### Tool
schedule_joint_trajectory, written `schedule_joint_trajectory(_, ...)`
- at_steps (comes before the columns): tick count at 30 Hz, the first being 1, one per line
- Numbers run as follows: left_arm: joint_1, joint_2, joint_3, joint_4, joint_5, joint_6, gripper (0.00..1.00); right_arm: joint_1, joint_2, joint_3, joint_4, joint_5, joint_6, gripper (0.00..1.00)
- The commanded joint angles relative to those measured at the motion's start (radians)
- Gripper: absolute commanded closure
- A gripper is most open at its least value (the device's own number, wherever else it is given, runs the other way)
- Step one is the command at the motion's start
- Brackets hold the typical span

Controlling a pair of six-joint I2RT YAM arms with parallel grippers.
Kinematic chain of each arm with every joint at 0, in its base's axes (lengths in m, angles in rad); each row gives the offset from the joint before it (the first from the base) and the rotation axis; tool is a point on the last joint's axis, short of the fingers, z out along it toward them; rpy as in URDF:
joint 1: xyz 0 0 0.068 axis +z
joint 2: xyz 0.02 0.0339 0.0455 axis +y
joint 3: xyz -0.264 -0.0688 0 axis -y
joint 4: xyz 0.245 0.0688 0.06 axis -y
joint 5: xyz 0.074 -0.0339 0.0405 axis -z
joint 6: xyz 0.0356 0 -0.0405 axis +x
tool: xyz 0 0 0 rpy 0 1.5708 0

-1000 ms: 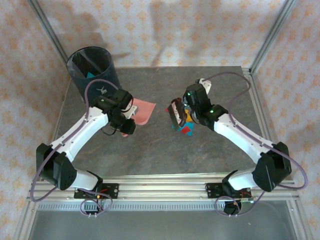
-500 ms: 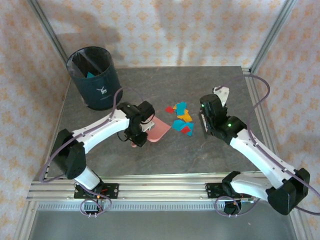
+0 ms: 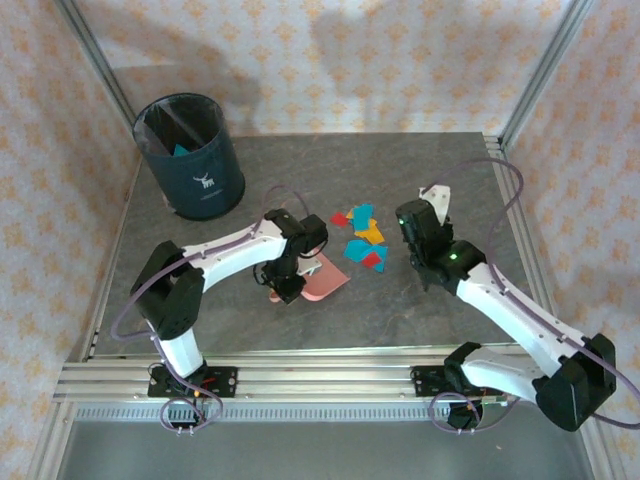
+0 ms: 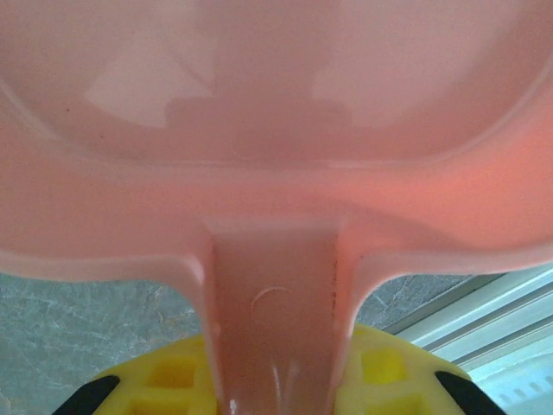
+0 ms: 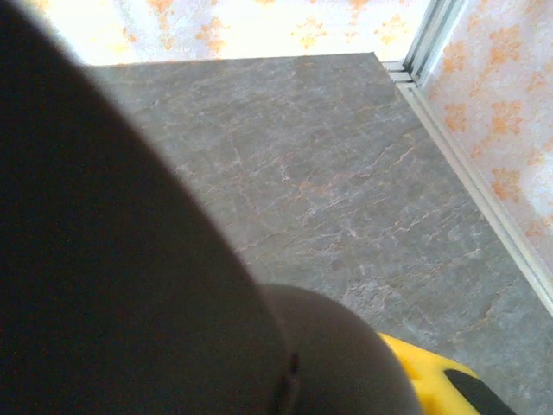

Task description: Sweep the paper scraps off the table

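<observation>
Small flat paper scraps point(image 3: 360, 235) in red, yellow-orange and teal blue, clustered near the middle of the large dark grey stone-patterned table point(image 3: 400, 310), some overlapping, all flat on the surface. Just to the left of the cluster, a pink plastic dustpan point(image 3: 328, 280), lip angled toward the scraps and close to the nearest red piece. Clamped on the dustpan's handle, seen close up from the left wrist point(image 4: 276, 303): the left gripper point(image 3: 290, 288), yellow fingers point(image 4: 384, 367) on either side. To the right of the scraps, near but apart from them, the right gripper point(image 3: 412, 225), closed around a dark rounded handle point(image 5: 130, 259). At the far left corner, a dark teal cylindrical waste bin point(image 3: 190, 155), upright.
</observation>
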Motion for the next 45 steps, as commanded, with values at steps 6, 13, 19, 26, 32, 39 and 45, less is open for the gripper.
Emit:
schedule_joint_trajectory(6,-0.013,0.079,0.067,-0.038,0.021,0.053,1.0,-0.007,0.07,0.007,0.065,-0.06,0.008,1.0)
schedule_joint_trajectory(13,-0.014,0.14,0.12,-0.046,0.048,0.068,1.0,-0.004,0.136,0.018,0.089,-0.13,0.03,1.0)
schedule_joint_trajectory(19,-0.015,0.21,0.171,-0.056,0.048,0.076,1.0,0.001,0.175,0.028,0.112,-0.194,0.031,1.0)
schedule_joint_trajectory(26,-0.015,0.264,0.221,-0.064,0.043,0.079,1.0,0.016,0.207,0.048,0.117,-0.276,0.003,1.0)
schedule_joint_trajectory(32,-0.014,0.286,0.238,-0.071,0.049,0.079,1.0,0.035,0.21,0.058,0.121,-0.343,-0.024,1.0)
schedule_joint_trajectory(39,-0.016,0.283,0.237,-0.069,0.064,0.082,1.0,0.06,0.208,0.073,0.12,-0.429,-0.055,1.0)
schedule_joint_trajectory(45,-0.017,0.269,0.227,-0.057,0.052,0.076,1.0,0.083,0.168,0.072,0.119,-0.43,-0.07,1.0)
